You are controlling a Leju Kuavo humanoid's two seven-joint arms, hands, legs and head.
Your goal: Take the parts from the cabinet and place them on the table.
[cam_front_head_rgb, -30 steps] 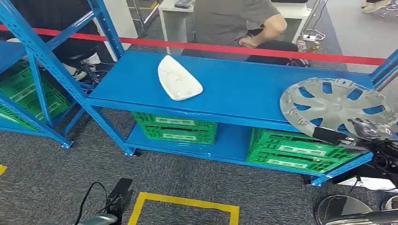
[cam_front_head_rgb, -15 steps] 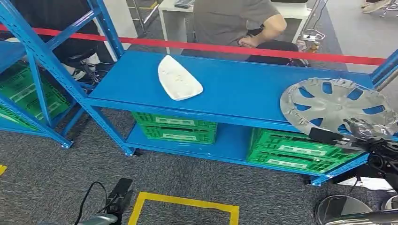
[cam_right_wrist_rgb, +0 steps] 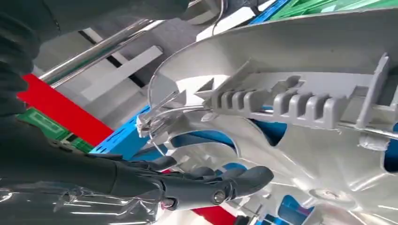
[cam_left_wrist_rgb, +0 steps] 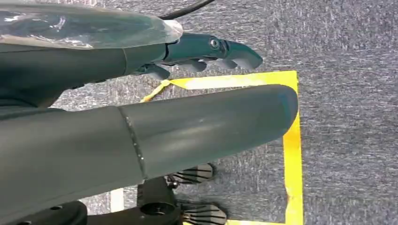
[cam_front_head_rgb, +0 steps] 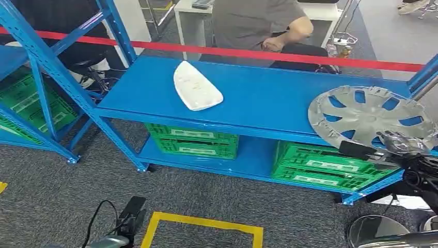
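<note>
Blue shelf [cam_front_head_rgb: 268,98], grey carpet [cam_front_head_rgb: 62,191], yellow floor tape [cam_front_head_rgb: 201,222].

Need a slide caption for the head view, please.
Right hand at the near rim of a hubcap on the blue shelf, white part alongside.

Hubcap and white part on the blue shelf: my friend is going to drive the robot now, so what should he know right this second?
Right hand: at the near rim of the silver hubcap, fingers on its edge; a firm grip is not clear.
Left hand: hanging low over the carpet, fingers apart, holding nothing.
The hubcap lies at the right end of the blue shelf, overhanging its front edge. The white part lies further left on the same shelf, untouched.
Done: no part has left the shelf.
Left: secure the hubcap, carry it to the table, then fetch the white part.
</note>
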